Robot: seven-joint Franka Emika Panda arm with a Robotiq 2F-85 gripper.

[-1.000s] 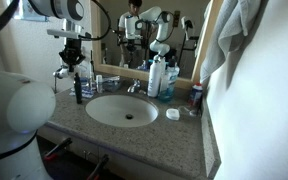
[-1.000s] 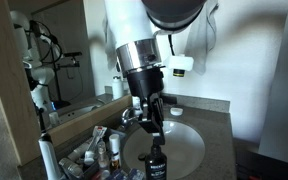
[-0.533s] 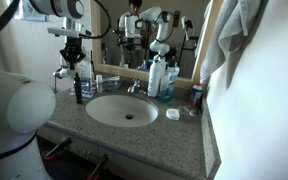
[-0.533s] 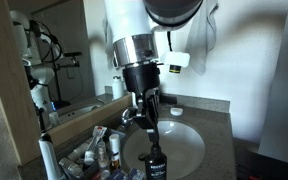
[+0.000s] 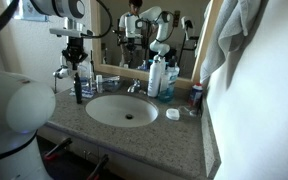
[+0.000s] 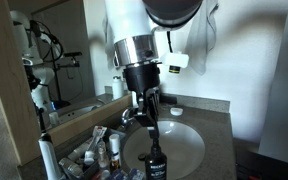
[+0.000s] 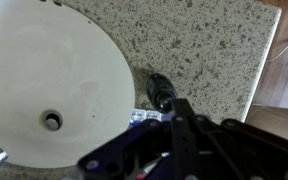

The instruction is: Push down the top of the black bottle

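Wrist view: looked straight down on the black bottle, seen from above as a small dark round shape with the top nearest the lens. Stood upright on the speckled granite counter, just beside the rim of the white sink and outside the basin, well apart from the drain. Caught only blurred dark linkage of the gripper along the lower edge, converging right over the bottle.

In an exterior view, found the gripper hanging vertically at the edge of the sink, directly above the bottle. Had its fingers drawn together into one narrow tip, with nothing clasped between them. Pointed that tip down at the top, just above it; could not tell whether touching or slightly apart.

In an exterior view, placed the same bottle across the sink from the white bottles and the blue bottle. Showed the faucet behind the sink, below the mirror. Noted a clutter of small toiletries on the counter beside the sink, near the bottle but apart from it.
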